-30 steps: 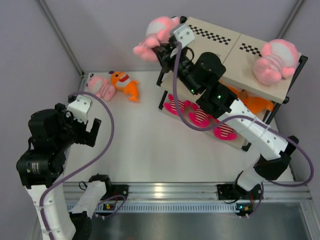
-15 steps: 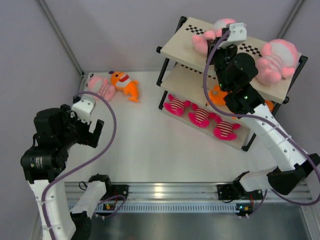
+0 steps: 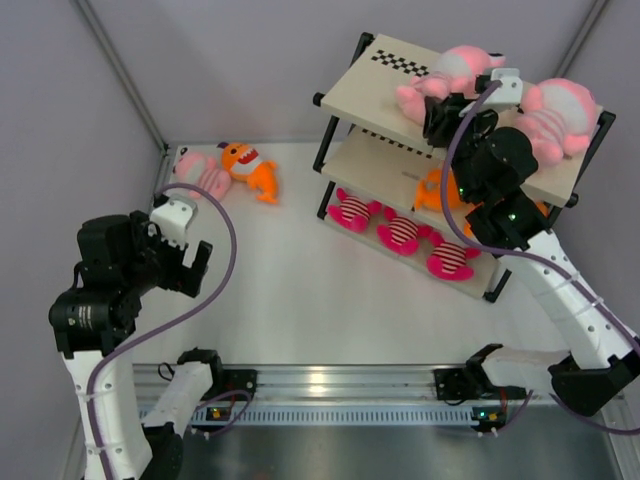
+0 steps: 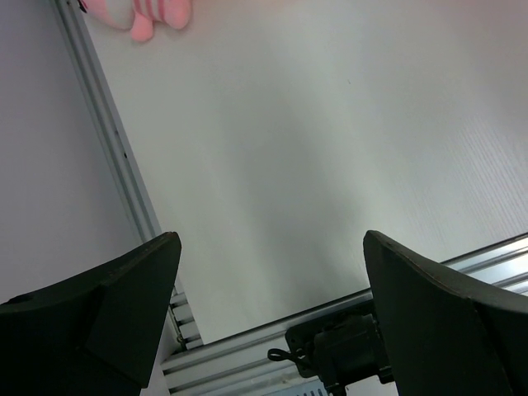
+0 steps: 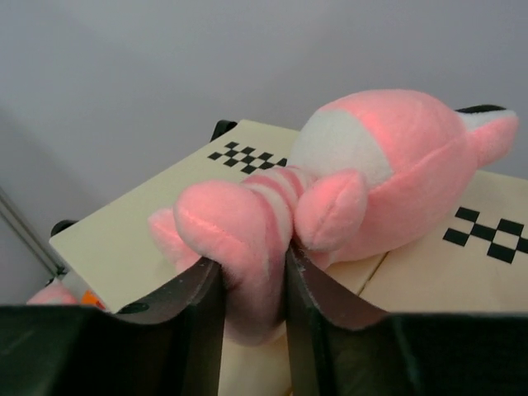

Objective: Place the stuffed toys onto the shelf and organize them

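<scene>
Right end effector (image 5: 254,279): reaching to the top board of the shelf (image 3: 372,88). Narrow gap, both fingers (image 5: 202,330) pressed against one leg of the pink striped toy (image 3: 447,78). The leg fills the space between them. From the right wrist view this toy lies on its belly on the top board, over the seam between the two boards, with a checker strip on either side of it. Its head points away from the arm.

Second pink toy (image 3: 552,120): at the right end of the same top board, just beside the first. Whether the two touch I cannot tell.

Middle board: an orange fish (image 3: 430,190) shows beside the right arm, partly hidden by it.

Bottom board: three small magenta toys in a row, the left one (image 3: 352,212), the middle one (image 3: 402,235) and the right one (image 3: 450,261), set close side by side.

Worktop (image 3: 300,300), far left corner: a third pink toy (image 3: 200,172) with another orange fish (image 3: 250,170) right against it. Both are well apart from the shelf.

Left end effector (image 4: 271,247): fingers spread wide, nothing between them. It hangs above bare worktop near the left front, away from every toy. The left wrist view catches only the striped pink toy at the top edge.
</scene>
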Tool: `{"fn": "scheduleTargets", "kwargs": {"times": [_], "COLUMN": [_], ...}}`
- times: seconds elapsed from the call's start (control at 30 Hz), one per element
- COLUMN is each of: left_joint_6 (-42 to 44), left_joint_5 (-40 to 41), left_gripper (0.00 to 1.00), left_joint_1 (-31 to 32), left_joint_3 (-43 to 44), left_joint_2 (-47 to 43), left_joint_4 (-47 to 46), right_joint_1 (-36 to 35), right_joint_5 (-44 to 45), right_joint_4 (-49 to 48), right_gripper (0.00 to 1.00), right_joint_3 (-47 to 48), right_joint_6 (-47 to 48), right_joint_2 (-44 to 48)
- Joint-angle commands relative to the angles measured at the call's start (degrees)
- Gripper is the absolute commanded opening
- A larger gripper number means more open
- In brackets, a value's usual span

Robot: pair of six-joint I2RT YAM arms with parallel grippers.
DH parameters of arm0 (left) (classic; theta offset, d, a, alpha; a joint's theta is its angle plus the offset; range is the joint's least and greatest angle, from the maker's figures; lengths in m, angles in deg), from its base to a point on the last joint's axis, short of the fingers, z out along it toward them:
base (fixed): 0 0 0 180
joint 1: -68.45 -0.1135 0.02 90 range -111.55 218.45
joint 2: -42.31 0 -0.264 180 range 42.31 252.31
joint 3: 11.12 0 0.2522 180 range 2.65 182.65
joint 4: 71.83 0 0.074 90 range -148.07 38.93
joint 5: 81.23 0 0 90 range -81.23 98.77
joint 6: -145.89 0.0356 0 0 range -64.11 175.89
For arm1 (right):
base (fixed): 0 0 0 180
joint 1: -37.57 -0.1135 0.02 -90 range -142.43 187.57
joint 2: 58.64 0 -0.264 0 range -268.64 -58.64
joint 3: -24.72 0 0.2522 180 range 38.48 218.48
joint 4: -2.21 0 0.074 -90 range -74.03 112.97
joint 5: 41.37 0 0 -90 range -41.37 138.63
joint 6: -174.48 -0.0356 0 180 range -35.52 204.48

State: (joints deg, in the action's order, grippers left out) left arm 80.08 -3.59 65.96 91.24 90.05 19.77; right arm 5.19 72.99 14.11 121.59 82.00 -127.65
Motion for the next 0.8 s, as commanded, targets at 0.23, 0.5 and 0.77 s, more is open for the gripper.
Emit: {"fn": "scheduleTargets", "kwargs": {"times": [0.23,0.5,0.77], "left_joint_6": [0.16,0.6,0.78], "left_joint_5": [-2.32,-3.28,-2.15], "left_gripper": [0.98,0.98,0.98], "left_joint_1": [0.28,0.28,0.28], "left_joint_3": [-2.9,-7.81,-14.32], "left_joint_2": [-1.16,-1.34,-1.6], "left_joint_4": [2.84,2.66,1.7], "right_joint_1": [0.83,0.83,0.57], "right_joint_5": [-5.03,-5.46,-8.09], "right_joint_4": [8.28,15.84,23.13], "right_gripper": [0.71,0.83,0.84], "right_joint_3": [1.88,8.99,15.15], "right_joint_6": [-4.46,-2.53,1.07], "right_joint_2": [5.81,4.85,4.41]}}
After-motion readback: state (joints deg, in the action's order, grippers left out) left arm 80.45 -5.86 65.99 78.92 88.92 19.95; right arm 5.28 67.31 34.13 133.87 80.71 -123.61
